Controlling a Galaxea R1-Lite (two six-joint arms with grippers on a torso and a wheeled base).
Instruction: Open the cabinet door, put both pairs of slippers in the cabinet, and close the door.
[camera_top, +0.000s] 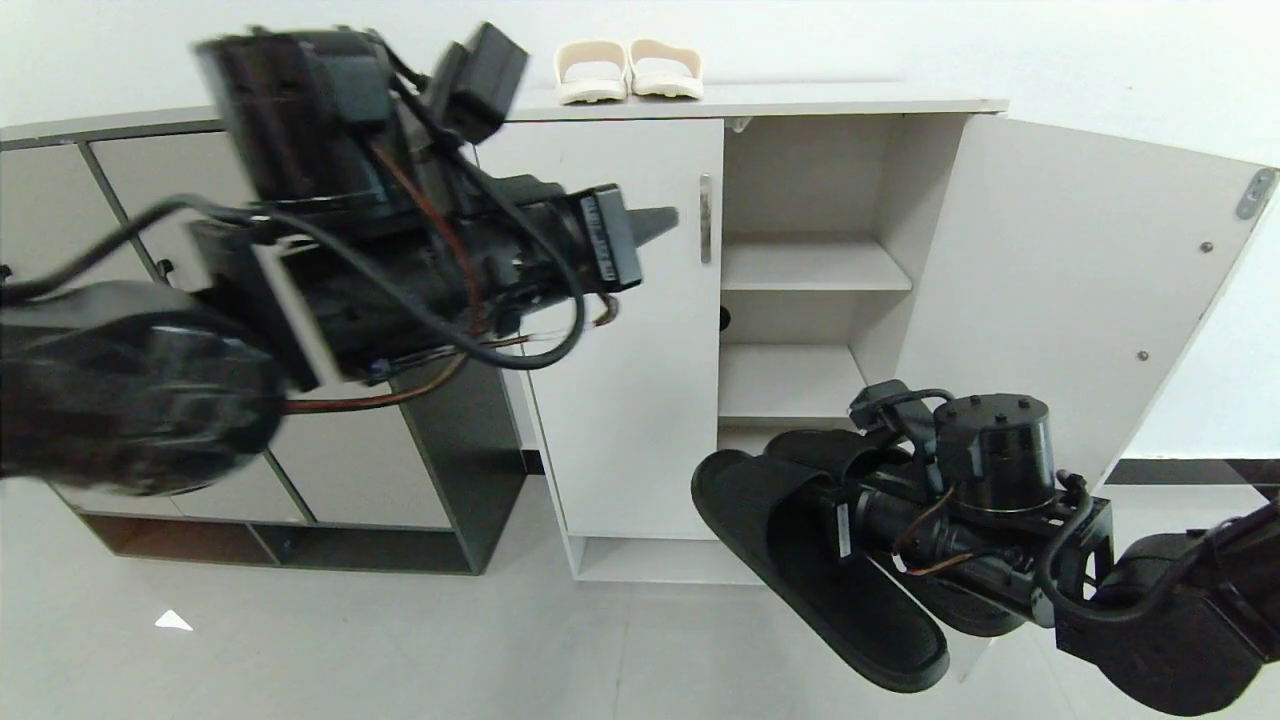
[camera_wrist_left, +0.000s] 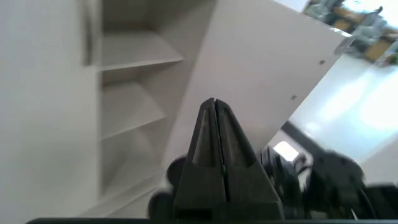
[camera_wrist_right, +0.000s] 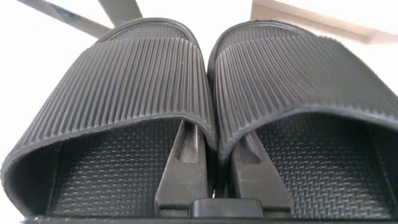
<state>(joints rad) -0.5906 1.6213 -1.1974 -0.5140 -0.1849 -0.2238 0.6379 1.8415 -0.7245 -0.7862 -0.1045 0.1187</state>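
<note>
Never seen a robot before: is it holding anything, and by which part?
The right gripper holds the pair of black ribbed rubber slippers, its fingers pinching the adjoining inner edges of both straps. The left gripper holds nothing.

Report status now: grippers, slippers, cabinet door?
Left gripper shut, empty. Right gripper shut on pair of black ribbed rubber slippers, outside the white cabinet. Right cabinet door open. Beige slippers on cabinet top.

Home-like entryway: white shoe cabinet (camera_top: 620, 400), pale tiled floor (camera_top: 400, 650), bare wall (camera_top: 1100, 60).
</note>
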